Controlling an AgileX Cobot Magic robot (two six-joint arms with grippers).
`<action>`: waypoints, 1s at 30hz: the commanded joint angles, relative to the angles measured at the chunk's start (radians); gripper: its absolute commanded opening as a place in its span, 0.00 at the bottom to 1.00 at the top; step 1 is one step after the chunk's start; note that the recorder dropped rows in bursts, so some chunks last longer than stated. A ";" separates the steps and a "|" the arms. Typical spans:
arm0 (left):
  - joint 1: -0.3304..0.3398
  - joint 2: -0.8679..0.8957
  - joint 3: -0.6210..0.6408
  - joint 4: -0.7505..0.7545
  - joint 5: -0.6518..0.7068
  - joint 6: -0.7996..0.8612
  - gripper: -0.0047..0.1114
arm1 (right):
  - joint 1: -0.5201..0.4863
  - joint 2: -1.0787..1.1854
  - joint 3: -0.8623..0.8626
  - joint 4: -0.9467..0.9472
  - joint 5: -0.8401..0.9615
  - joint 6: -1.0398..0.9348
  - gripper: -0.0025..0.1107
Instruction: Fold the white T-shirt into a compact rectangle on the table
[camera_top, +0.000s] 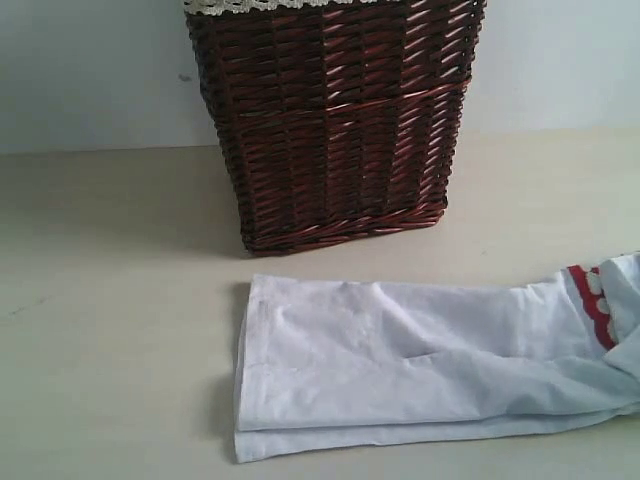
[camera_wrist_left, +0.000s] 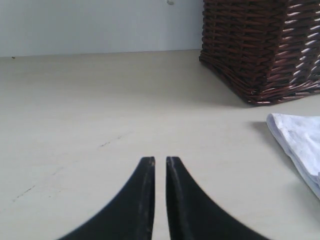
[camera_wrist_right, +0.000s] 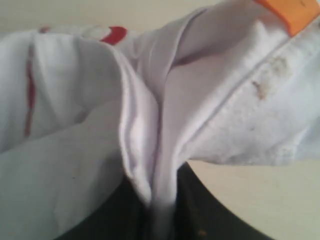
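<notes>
While soft white cotton T-shirt lies as long folded band on pale beige counter, near dark brown wicker basket, I judge it light, limp. Right hand pinches bunched layers at lettered end; left hand clenched, empty. Best hold: doubled edges.

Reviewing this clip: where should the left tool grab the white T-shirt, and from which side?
Probably the free end of the white T-shirt, at the layered corner facing the left tool, coming in low over the table from that open side. The folded edges lie flat and exposed there; the other end is bunched in the right tool.
</notes>
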 joint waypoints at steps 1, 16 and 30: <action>-0.002 -0.007 0.000 -0.001 -0.005 0.001 0.13 | -0.004 -0.147 -0.004 0.069 0.208 0.068 0.02; -0.002 -0.007 0.000 -0.001 -0.005 0.001 0.13 | 0.286 -0.307 -0.004 0.215 0.245 0.238 0.02; -0.002 -0.007 0.000 -0.001 -0.005 0.001 0.13 | 0.311 -0.229 -0.004 0.229 0.148 0.288 0.02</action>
